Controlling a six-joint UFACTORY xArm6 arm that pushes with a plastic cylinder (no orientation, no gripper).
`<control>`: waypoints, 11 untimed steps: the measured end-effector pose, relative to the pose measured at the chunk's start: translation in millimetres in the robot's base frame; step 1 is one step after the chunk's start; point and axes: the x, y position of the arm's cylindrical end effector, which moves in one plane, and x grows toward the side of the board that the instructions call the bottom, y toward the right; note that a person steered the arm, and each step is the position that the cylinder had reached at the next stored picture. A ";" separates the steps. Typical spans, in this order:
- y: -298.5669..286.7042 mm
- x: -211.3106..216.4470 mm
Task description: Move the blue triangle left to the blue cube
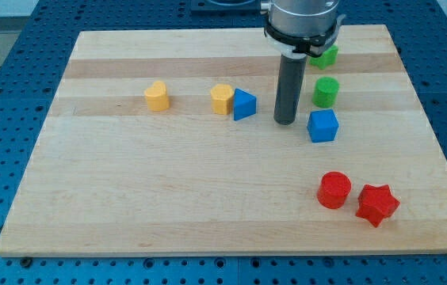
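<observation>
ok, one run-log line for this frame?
my tip: between blue triangle and blue cube, touching neither | triangle against yellow block | not yet at cube

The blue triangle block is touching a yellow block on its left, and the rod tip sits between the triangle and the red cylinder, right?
Not quite: in the camera view my tip sits between the blue triangle block and the blue cube, not the red cylinder. The triangle does touch the yellow block.
</observation>
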 end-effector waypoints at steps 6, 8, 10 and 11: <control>-107.0 21.4; -91.2 -72.5; -67.3 3.1; -53.7 11.3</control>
